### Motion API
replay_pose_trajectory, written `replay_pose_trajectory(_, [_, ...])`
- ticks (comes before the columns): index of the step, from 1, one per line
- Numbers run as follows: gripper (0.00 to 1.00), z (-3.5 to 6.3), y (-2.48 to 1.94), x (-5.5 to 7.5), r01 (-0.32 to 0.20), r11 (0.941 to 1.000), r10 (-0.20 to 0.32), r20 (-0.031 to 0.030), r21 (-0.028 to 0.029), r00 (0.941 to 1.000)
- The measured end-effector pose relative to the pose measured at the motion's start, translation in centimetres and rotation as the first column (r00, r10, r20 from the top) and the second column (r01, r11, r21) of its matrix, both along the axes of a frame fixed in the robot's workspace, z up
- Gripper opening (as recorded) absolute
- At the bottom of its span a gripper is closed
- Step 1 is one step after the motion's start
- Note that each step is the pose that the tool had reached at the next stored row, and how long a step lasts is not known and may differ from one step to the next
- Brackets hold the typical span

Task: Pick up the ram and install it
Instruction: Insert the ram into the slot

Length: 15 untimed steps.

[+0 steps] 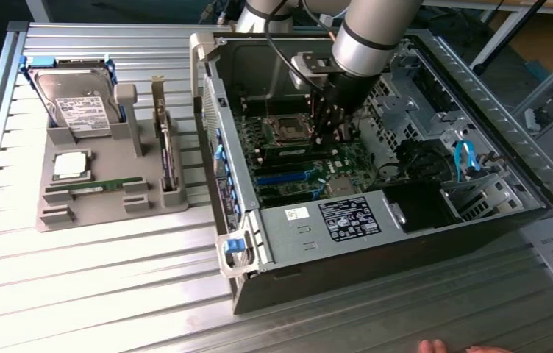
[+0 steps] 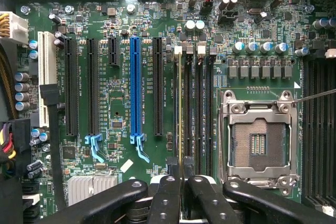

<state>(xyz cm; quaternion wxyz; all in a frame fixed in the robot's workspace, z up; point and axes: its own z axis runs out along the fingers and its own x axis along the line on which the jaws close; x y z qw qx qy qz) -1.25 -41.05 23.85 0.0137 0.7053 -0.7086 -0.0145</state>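
Gripper point(image 1: 334, 138) first: it is deep inside the open case, its jaws drawn almost together on the ram point(image 2: 181, 108). In the wrist view the ram is a thin green stick seen edge-on between the fingers point(image 2: 166, 195) (little more than a pale line from that angle).

The computer case point(image 1: 375, 287) lies on its side, filling the exterior view from about 12 to 4 o'clock. At 9 o'clock from it sits the grey parts tray point(image 1: 109, 213). A hard drive point(image 1: 80, 103) stands at the tray's 12 o'clock end, and a second green stick point(image 1: 93, 188) lies flat toward its 6 o'clock end.

Inside the case, the arm comes down from 12 o'clock onto the motherboard point(image 1: 296, 173). The empty processor socket point(image 2: 258, 142) sits just beside the bank of memory slots point(image 2: 205, 108). The held ram runs lengthwise in line with the slot of that bank farthest from the socket.

As I judge it, the pick-up is done and the stick has been carried to its slot and lined up. Whether it is pressed home cannot be told from here. With the jaws clamped on it, seating and letting go look like what remains.
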Motion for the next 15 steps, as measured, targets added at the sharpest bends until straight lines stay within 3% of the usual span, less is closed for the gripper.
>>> replay_pose_trajectory(15, [0.12,-0.12,0.05,0.00,0.000,1.0000,0.000,0.0000,0.0001,1.0000])
